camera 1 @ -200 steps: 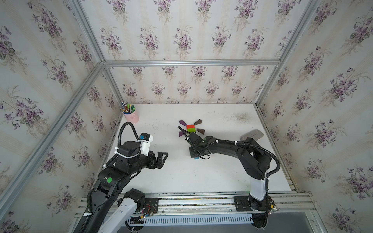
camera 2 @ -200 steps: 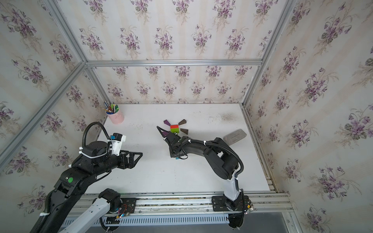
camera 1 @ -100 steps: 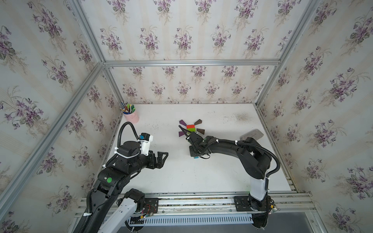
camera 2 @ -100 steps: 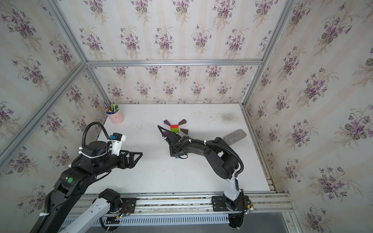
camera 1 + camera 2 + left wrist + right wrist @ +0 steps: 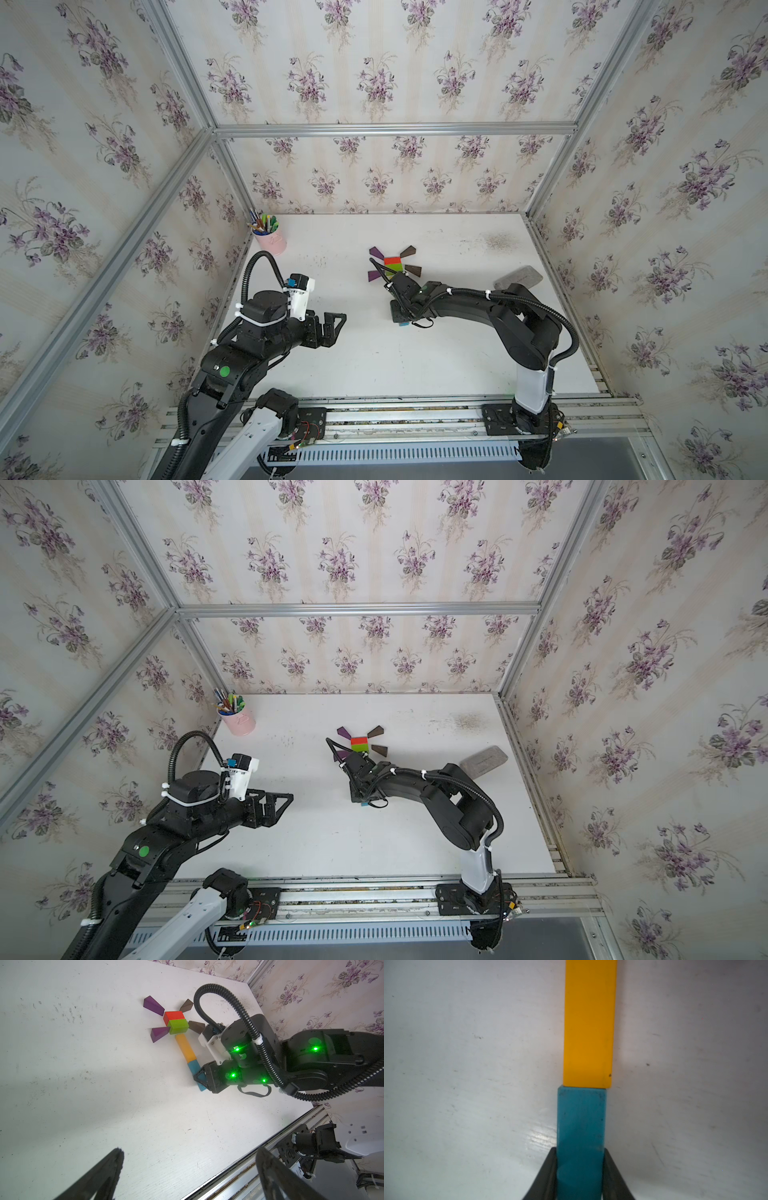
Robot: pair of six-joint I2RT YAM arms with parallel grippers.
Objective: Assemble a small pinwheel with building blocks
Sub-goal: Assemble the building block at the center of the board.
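The pinwheel lies flat on the white table: a red block (image 5: 174,1016) and a green block (image 5: 178,1026) side by side, two purple wedges (image 5: 153,1005) and two brown wedges (image 5: 196,1026) fanned around them. An orange bar (image 5: 588,1022) runs from the green block, and a blue bar (image 5: 581,1122) butts end to end against it, slightly offset sideways. My right gripper (image 5: 580,1151) is shut on the blue bar, low on the table (image 5: 399,318). My left gripper (image 5: 338,322) hovers open and empty at the front left, well away from the blocks.
A pink cup of pens (image 5: 270,241) stands in the back left corner. A grey flat pad (image 5: 517,277) lies near the right wall. An aluminium rail (image 5: 374,411) runs along the table's front edge. Papered walls close in three sides.
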